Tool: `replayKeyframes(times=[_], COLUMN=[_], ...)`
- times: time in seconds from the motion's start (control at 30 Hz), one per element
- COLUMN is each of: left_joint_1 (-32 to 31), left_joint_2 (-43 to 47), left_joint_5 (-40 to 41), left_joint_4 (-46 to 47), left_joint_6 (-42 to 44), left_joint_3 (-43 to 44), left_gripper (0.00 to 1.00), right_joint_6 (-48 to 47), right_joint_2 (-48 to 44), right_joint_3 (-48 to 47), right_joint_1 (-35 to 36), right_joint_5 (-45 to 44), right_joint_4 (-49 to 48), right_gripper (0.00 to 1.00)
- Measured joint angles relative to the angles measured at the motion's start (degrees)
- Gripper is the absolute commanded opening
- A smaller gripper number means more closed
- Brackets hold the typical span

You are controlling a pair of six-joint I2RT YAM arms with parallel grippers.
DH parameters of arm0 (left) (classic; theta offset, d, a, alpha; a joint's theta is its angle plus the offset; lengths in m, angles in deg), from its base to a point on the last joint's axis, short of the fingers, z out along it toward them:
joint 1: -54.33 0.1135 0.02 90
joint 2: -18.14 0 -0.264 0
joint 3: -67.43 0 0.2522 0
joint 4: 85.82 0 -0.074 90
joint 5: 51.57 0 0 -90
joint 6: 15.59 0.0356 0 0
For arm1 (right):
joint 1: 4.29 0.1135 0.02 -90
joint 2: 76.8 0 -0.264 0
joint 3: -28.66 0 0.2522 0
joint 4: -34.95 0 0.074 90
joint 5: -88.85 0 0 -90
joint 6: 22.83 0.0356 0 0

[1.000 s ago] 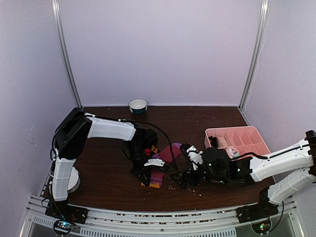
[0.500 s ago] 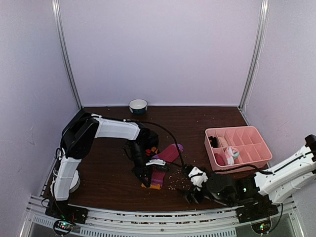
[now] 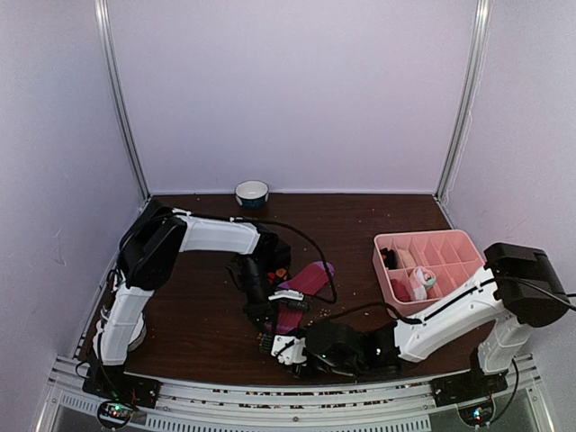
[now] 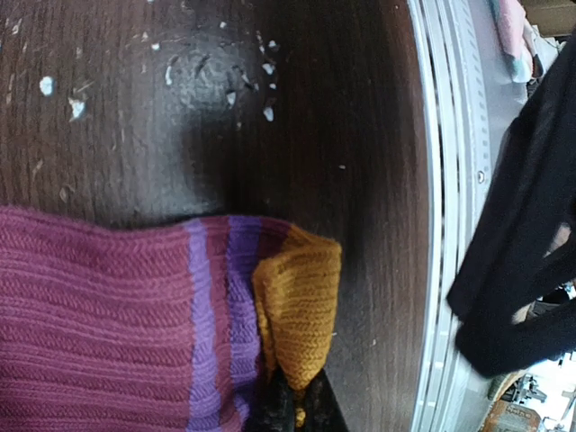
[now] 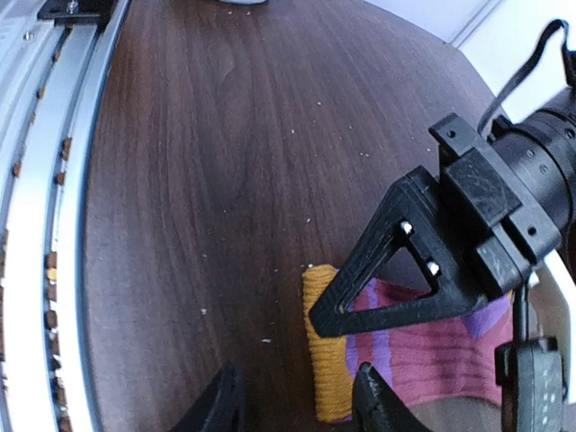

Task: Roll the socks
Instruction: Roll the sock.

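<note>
Right gripper [image 3: 286, 346] has swept left along the table's near edge and now sits low, just beside the orange end of the striped sock [image 3: 304, 281]. Its fingers are partly apart with that orange end between the tips, and they clamp nothing. Left gripper [image 5: 317, 322] is closed, pinching the folded orange end against the dark wooden table [image 3: 198, 306]. The sock's magenta length stretches away toward the middle. Only a red-orange patch of the argyle sock [image 3: 282, 272] shows beneath the left arm
</note>
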Motion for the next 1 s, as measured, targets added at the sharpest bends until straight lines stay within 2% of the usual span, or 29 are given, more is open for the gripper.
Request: replayKeyframes(times=[0.33, 0.57, 0.7, 0.87, 1.0], left_joint_1=[0.0, 0.0, 0.0, 0.04, 0.11], left_joint_2=[-0.26, -0.28, -0.31, -0.35, -0.52], left_joint_5=[-0.04, -0.04, -0.11, -0.04, 0.02], left_joint_4=[-0.63, -0.76, -1.01, -1.55, -2.12], left_joint_6=[0.04, 0.24, 0.81, 1.46, 1.57], left_joint_3=[0.24, 0.24, 0.24, 0.24, 0.39], left_gripper=[0.08, 0.1, 0.11, 0.11, 0.11], right_joint_6=[-4.0, -4.31, -3.8, -3.58, -4.17], right_joint_2=[5.64, 7.48, 8.24, 8.28, 7.3], right_joint_3=[-2.75, -3.04, -3.28, -3.04, -2.19], right_joint_1=[-3.98, -4.87, -5.64, -6.01, -6.03], right_joint_5=[6.38, 7.45, 7.56, 6.82, 6.19], right_joint_4=[1.29, 0.52, -0.5, -1.44, -1.25], right_gripper=[0.32, 0.19, 0.22, 0.33, 0.35])
